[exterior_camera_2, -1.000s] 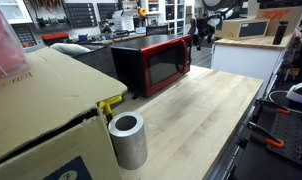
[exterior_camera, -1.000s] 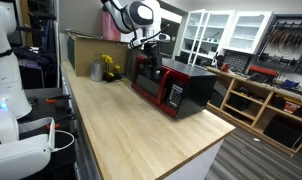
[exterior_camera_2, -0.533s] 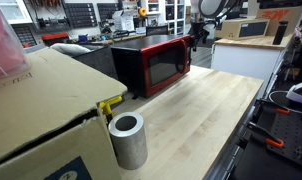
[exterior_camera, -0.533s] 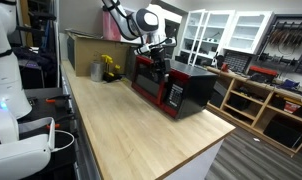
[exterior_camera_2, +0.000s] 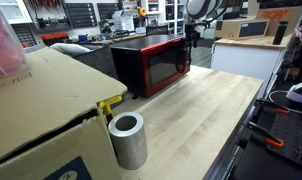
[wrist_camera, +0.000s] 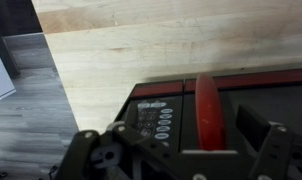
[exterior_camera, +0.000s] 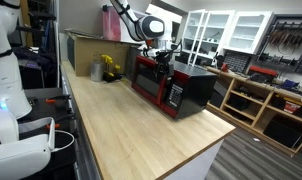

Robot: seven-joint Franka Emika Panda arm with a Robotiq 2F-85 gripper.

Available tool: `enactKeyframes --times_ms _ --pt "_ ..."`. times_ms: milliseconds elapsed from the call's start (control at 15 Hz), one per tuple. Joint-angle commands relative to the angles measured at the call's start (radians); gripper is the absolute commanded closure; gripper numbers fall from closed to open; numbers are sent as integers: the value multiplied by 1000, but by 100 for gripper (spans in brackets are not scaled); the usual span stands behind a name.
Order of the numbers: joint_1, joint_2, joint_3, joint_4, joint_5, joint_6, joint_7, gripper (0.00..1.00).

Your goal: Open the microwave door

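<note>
The gripper, jaws wide and empty, hovers over the microwave; we judge its stiff, slippery microwave door best hooked at the edge beside the control panel below.

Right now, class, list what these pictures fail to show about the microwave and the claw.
Claw opening: too small in both exterior views; its tips show clearly only in the wrist view.
Control panel labels: blurred in the wrist view.
Microwave door top edge: partly hidden by the claw in an exterior view.
</note>
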Motion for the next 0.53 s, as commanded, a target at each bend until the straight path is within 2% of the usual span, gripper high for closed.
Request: enactKeyframes --times_ms 0,67,200,467 --pt "-5 44 -2 89 33 -35 -48 0" --pt "-4 52 -6 102 26 -31 -43 25" --pt "-12 63 -1 123 38 -38 -58 34" --pt "-26 40 36 101 121 -75 -120 66"
